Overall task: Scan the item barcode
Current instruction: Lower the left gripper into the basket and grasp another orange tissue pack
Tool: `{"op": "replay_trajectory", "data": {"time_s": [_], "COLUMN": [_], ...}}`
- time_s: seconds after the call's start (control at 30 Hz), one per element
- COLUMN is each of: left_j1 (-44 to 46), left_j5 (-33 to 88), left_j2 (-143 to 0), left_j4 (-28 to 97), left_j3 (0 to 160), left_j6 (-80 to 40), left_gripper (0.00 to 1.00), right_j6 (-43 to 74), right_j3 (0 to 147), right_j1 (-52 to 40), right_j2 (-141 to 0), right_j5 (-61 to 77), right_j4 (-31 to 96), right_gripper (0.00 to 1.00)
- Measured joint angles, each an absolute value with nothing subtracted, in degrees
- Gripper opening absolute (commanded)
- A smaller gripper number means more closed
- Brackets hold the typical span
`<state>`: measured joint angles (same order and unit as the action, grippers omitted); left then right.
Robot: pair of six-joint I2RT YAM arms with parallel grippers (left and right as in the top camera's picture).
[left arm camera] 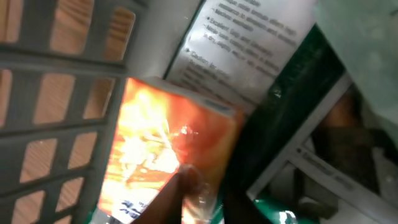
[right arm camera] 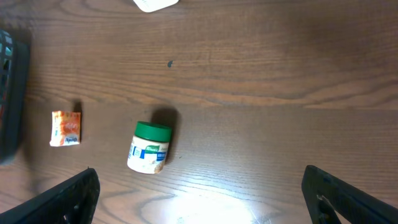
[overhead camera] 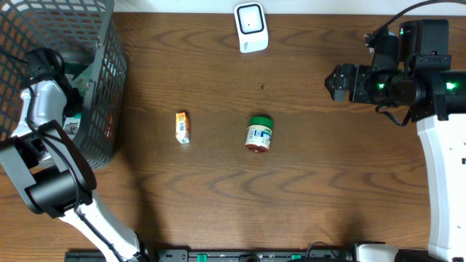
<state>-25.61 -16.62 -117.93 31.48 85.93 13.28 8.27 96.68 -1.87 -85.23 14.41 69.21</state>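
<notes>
Left claw (left arm camera: 206,200), its grip impossible to judge, meets an orange packet (left arm camera: 168,143) inside the basket (overhead camera: 109,109) at the table's (overhead camera: 218,211) left edge, likely fetching it for scanning; right claw (right arm camera: 200,196) hangs wide open.

Overhead: fixed high, looking straight down on the whole tabletop (overhead camera: 328,182); basket (overhead camera: 109,109) at left edge, scanner (overhead camera: 251,28) at top edge.
Left wrist: inside the basket, very close, blurred; orange box (left arm camera: 168,143) fills the centre, mesh wall at left.
Right wrist: well above the tabletop, facing down.
Shared, overhead and right wrist: jar (overhead camera: 259,134), packet (overhead camera: 183,127), scanner's edge.
Shared, overhead and left wrist: basket, green and white packets inside it.
</notes>
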Motion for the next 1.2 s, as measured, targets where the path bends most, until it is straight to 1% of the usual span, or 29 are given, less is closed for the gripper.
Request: {"op": "replay_trajectory", "data": {"time_s": [0.37,0.73,0.8,0.83,0.87,0.9,0.93,1.07,1.2], "left_j1": [-25.8,-25.8,-25.8,-25.8,-25.8,-25.8,-25.8,-25.8,-25.8], "left_j5": [-16.4,-16.1,-15.7,-15.3,-14.8,-14.4,-13.7,-11.6,-10.4], "left_j2": [-115.2,-93.4,-91.1,-90.4,-90.0,-89.9,-90.0,-92.5,-98.4], "left_j4": [31.1,29.1,29.2,29.5,30.0,30.7,31.6,33.0,33.5], "left_j3": [86.0,87.4,87.8,88.0,88.0,88.1,88.1,87.6,87.0], "left_j6": [13.2,6.3,5.4,5.0,4.7,4.3,4.1,3.3,3.3], "left_gripper": [0.08,0.08,0.15,0.27,0.41,0.48,0.51,0.53,0.53], "right_j6": [8.3,8.3,8.3,8.3,8.3,8.3,8.3,8.3,8.3], "right_j3": [96.7,96.7,96.7,96.7,96.7,96.7,96.7,96.7,96.7], "right_j1": [-1.9,-1.9,-1.9,-1.9,-1.9,-1.9,-1.9,-1.9,-1.9], "right_j2": [-85.2,-85.3,-85.2,-85.2,-85.2,-85.2,-85.2,-85.2,-85.3], "right_j5": [14.4,14.4,14.4,14.4,14.4,14.4,14.4,14.4,14.4], "right_j4": [69.2,69.2,69.2,69.2,69.2,69.2,69.2,69.2,69.2], "right_gripper": [0.99,0.99,0.99,0.99,0.99,0.99,0.99,0.99,0.99]}}
